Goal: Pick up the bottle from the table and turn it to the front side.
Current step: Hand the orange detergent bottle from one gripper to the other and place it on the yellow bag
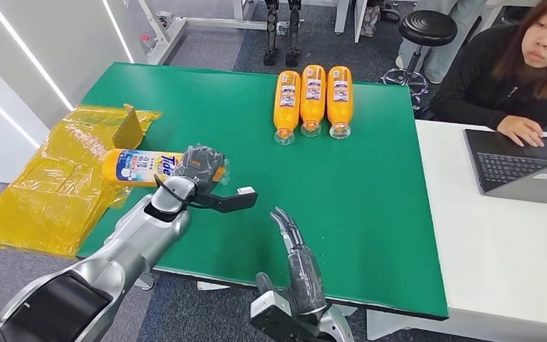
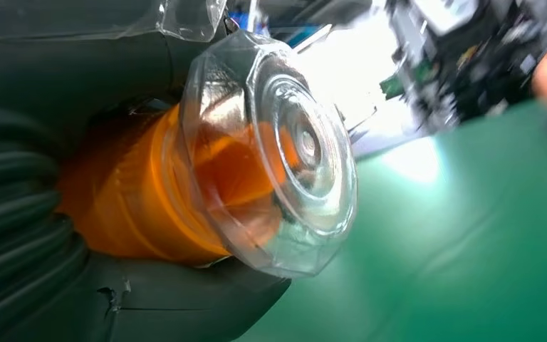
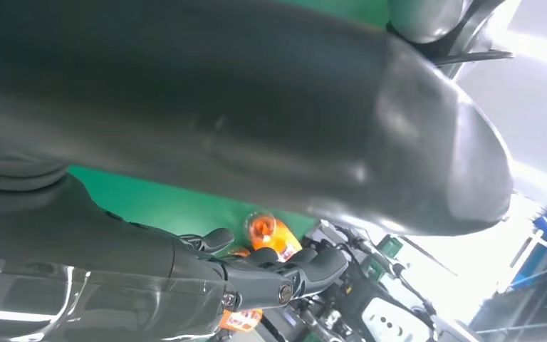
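Nearest, my right hand hovers over the green table's front edge, fingers stretched forward and apart, holding nothing. Just beyond, my left hand wraps around the bottle near its clear cap end; it is held sideways above the table's left part, orange liquid inside, blue-and-white label showing. Beside it sits a crumpled yellow bag. Farther back, three orange bottles lie side by side, clear caps toward me.
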